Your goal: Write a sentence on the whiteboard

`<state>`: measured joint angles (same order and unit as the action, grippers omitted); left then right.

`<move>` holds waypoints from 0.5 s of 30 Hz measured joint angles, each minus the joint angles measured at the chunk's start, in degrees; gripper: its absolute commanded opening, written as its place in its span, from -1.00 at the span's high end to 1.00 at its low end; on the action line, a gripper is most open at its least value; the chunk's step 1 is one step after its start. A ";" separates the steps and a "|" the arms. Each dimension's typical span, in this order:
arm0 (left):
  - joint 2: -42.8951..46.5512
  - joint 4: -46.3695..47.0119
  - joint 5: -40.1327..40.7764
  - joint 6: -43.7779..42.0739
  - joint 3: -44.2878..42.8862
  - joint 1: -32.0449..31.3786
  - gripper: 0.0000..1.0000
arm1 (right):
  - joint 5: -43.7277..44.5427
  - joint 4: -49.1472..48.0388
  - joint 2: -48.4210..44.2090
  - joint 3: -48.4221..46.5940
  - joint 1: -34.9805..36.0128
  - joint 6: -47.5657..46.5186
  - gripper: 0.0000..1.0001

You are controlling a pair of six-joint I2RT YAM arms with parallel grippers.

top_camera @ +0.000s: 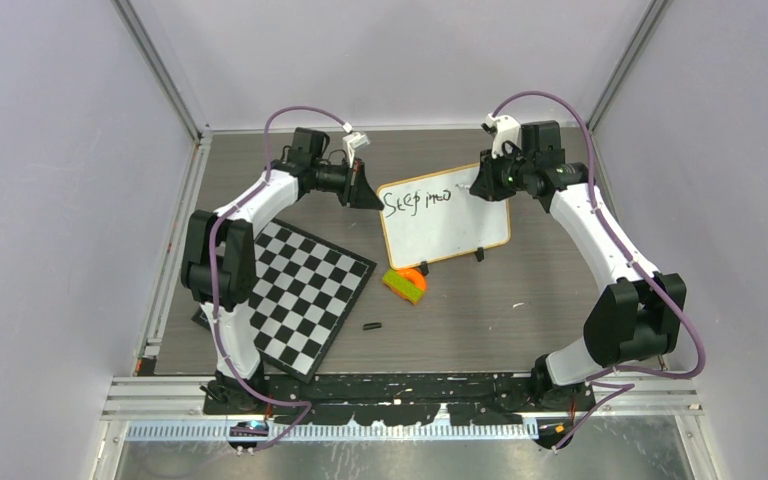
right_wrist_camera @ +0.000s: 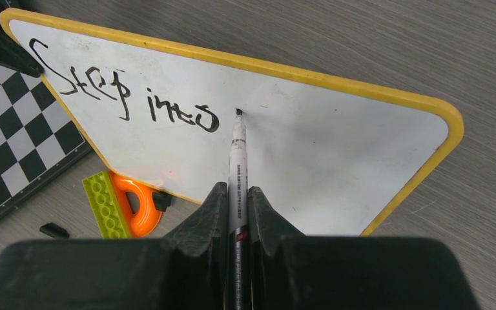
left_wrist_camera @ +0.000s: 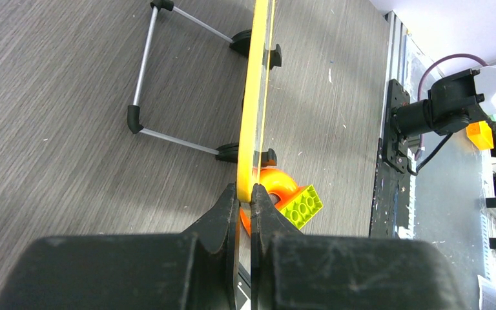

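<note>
My left claw (left_wrist_camera: pixel 244 194) is pinched shut on the thin yellowish edge of the whiteboard (left_wrist_camera: pixel 256 97), which runs straight ahead of its tips and stands on two black feet. My right claw (right_wrist_camera: pixel 236 194) is clamped tight round a marker pen (right_wrist_camera: pixel 237 152); the nib reaches out in front of it and touches the white face just past the sentence (right_wrist_camera: pixel 123 106), which so far reads "Step into".

My chief worry is pressure. The left claw grips only one side of the board, so I judge a hard push from the pen could swing the far side back or tip the stand; the stroke would then skip or smear. The pen sits in a narrow pinch; drag on the glossy surface could twist it or slide it back between the jaws, and the nib would lift off.

The writing runs roughly level toward the right claw, so the remaining words should stay clear of the lower rim. A low wrist might also wipe wet ink. The green brick (right_wrist_camera: pixel 106 203) and orange piece (right_wrist_camera: pixel 139 203) lie below and left of the right claw, close to a foot; a sliding board could catch on them.
</note>
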<state>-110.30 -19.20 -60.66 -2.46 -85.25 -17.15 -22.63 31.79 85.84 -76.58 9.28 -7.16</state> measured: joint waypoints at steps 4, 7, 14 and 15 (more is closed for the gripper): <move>0.00 -0.04 0.00 0.00 -0.02 0.00 1.00 | 0.39 -0.13 0.02 0.00 0.00 -0.02 1.00; 0.00 -0.09 0.00 0.00 -0.02 -0.04 1.00 | 0.66 -0.04 0.02 0.00 0.00 -0.09 0.99; 0.00 -0.15 0.02 0.00 -0.07 -0.24 1.00 | 0.74 0.55 0.02 1.16 0.00 -0.50 1.00; 0.00 -0.17 0.02 0.00 -0.09 -0.26 1.00 | 0.81 0.83 0.02 1.18 0.00 -0.63 1.00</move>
<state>-110.30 -19.38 -60.64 -2.46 -85.34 -17.41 -21.82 32.62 85.86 -75.40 9.28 -7.79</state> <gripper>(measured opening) 0.043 0.171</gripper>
